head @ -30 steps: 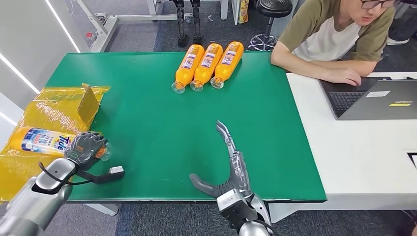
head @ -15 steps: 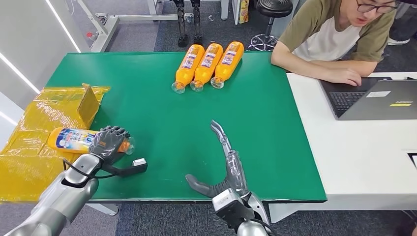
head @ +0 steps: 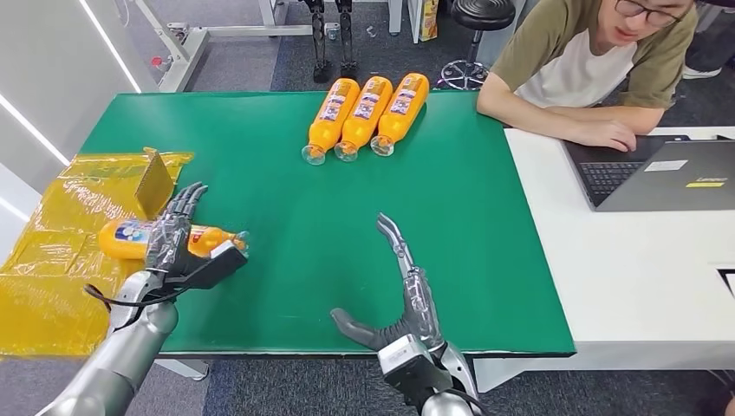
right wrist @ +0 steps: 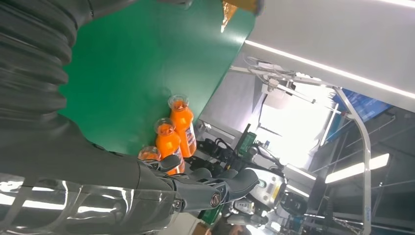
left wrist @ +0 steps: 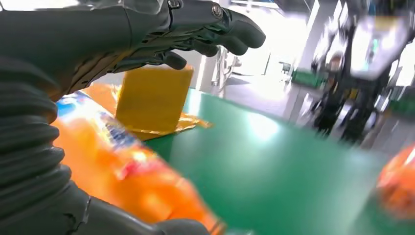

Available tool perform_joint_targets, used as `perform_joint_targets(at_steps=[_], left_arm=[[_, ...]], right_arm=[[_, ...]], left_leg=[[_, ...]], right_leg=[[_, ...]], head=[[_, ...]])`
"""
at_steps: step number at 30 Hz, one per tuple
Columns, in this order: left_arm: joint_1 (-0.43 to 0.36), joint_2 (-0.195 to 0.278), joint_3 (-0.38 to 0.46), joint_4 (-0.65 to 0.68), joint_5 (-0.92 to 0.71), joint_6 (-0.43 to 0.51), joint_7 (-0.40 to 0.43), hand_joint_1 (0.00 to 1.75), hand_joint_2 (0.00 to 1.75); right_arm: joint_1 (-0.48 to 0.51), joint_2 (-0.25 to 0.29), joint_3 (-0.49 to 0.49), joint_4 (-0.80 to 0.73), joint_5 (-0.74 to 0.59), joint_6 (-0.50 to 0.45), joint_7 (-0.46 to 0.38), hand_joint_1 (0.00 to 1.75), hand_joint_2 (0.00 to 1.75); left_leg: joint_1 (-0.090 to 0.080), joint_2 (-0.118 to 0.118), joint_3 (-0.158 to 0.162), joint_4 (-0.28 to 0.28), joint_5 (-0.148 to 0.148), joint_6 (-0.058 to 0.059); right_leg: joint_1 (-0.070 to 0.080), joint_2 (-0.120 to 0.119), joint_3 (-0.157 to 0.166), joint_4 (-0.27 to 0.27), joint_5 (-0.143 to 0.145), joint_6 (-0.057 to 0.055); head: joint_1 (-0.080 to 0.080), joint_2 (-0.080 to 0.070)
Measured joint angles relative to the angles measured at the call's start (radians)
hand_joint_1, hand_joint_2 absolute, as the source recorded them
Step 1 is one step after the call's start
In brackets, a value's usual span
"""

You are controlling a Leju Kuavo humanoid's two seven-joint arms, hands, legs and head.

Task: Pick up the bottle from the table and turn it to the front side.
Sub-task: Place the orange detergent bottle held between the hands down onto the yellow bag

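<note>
Now the left hand (head: 171, 236) sits over the orange bottle (head: 130, 239) at the table's left edge, fingers stretched out across the body rather than curled tight; thumb side is hidden, so can't tell if it's gripped or just rested on. Bottle lies on its side, cap pointing right, half on the yellow plastic sheet (head: 52, 260) and half on the green table (head: 286, 199), near a small yellow cardboard flap (head: 156, 184) just beyond it.

Right hand (head: 403, 290) is at the near edge, mid-table, fingers spread wide and holding nothing, palm edge-on.

Open room: lots of bare green between the 2 hands and out to the far side. 3 more orange bottles (head: 367, 115) lie side by side at the far edge, caps toward the robot, well apart from both hands. To the right the green butts against a white desk (head: 624, 277) w/ a laptop (head: 667, 173) and a seated person (head: 589, 69) leaning on it.

Left wrist view adds: bottle (left wrist: 122, 181) right under the palm, blurred, w/ fingers (left wrist: 205, 29) arched above it and a gap between. Right wrist view shows the 3 bottles (right wrist: 171, 139) beyond that hand's fingers (right wrist: 205, 188).
</note>
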Motion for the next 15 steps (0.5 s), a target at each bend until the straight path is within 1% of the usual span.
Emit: perform_joint_targets(at_steps=[3, 5, 7, 9, 11, 15], left_arm=[[0.046, -0.027, 0.072, -0.098, 0.194, -0.016, -0.111, 0.0, 1.75], [0.082, -0.047, 0.099, -0.199, 0.342, -0.045, -0.162, 0.0, 1.75], [0.121, -0.071, 0.106, -0.324, 0.512, -0.068, -0.193, 0.0, 1.75], [0.157, -0.101, 0.101, -0.465, 0.682, -0.079, -0.208, 0.0, 1.75], [0.184, -0.132, 0.082, -0.594, 0.808, -0.08, -0.212, 0.0, 1.75], [0.224, -0.194, 0.016, -0.778, 0.923, -0.056, -0.213, 0.0, 1.75]], right_arm=[[0.001, 0.0, -0.002, -0.001, -0.003, 0.0, 0.002, 0.0, 1.75], [0.0, -0.001, -0.002, 0.0, -0.014, 0.0, 0.002, 0.0, 1.75], [-0.004, -0.002, -0.002, 0.003, -0.033, 0.0, 0.0, 0.0, 1.75], [-0.011, -0.002, -0.002, 0.008, -0.053, -0.003, -0.003, 0.0, 1.75], [-0.019, -0.002, -0.001, 0.016, -0.067, -0.006, -0.006, 0.0, 1.75], [-0.03, -0.002, 0.0, 0.027, -0.078, -0.014, -0.007, 0.0, 1.75]], left_leg=[[0.0, 0.0, 0.0, 0.0, 0.0, 0.0], [0.0, 0.0, 0.0, 0.0, 0.0, 0.0], [0.0, -0.001, 0.0, 0.0, 0.0, 0.0], [0.0, -0.001, 0.0, 0.0, 0.0, 0.0], [0.0, -0.002, -0.001, 0.001, 0.0, 0.0], [0.0, -0.003, 0.0, 0.001, -0.001, 0.001]], right_leg=[[0.0, 0.0, 0.0, 0.0, 0.0, 0.0], [0.0, 0.0, 0.0, 0.0, 0.0, 0.0], [0.0, -0.001, 0.0, -0.001, 0.0, 0.0], [0.0, -0.001, 0.001, -0.001, 0.0, 0.0], [0.0, -0.002, 0.001, -0.001, 0.0, 0.0], [0.0, -0.003, 0.002, -0.002, 0.0, 0.0]], head=[[0.0, 0.0], [0.0, 0.0], [0.0, 0.0], [0.0, 0.0], [0.0, 0.0], [0.0, 0.0]])
